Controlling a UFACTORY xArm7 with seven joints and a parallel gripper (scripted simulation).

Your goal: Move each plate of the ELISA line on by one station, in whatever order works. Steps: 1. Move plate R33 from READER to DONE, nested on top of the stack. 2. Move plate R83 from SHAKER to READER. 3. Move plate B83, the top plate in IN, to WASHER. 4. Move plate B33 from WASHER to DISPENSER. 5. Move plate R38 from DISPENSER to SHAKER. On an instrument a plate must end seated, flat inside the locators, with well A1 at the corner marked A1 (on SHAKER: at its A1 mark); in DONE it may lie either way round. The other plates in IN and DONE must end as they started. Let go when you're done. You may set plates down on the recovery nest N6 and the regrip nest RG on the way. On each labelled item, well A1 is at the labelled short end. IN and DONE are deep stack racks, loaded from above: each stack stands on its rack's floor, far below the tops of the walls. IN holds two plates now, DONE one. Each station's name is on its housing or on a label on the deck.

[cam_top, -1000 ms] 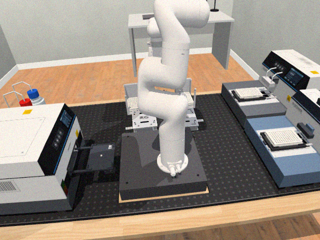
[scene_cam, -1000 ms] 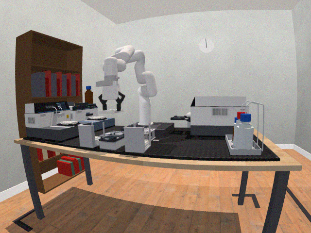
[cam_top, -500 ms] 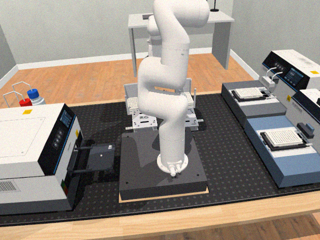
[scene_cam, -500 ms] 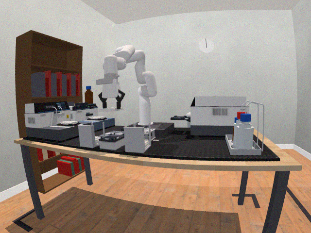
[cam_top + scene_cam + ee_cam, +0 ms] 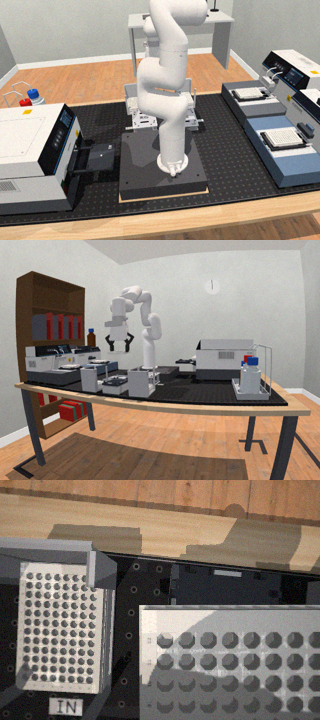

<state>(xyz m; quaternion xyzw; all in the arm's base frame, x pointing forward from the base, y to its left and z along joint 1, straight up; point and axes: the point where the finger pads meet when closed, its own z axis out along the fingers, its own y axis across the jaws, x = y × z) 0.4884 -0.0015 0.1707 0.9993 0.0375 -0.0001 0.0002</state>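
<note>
Down in the IN rack (image 5: 102, 567), grey walls at the far side and corner, a stack of white plates stood deep on the floor, the top one's small dark wells in neat rows, and the label IN (image 5: 66, 706) sat on the deck just beside it. Over by the far edge, the tray (image 5: 249, 395) held white bottles with blue (image 5: 253, 360) and red (image 5: 247, 358) caps. Two instruments each carried a white well plate: one on the grey housing (image 5: 249, 92), one on the blue housing (image 5: 283, 137). The reader's dark drawer (image 5: 99, 157) stood out with nothing on it.

My gripper (image 5: 119, 346) was high above the deck, black fingers (image 5: 111, 344) clamped on a plate (image 5: 118, 351) across its width, so they stood wide. From the exterior view it hung level right between the fingertips. From my wrist the held plate (image 5: 230, 662) filled the lower right, pale and flat-rimmed, big octagonal wells in rows, off to the side of the IN rack and well above it. I could not read its label.

The deck was black and dotted with holes, on a light wooden table (image 5: 180, 409)
</note>
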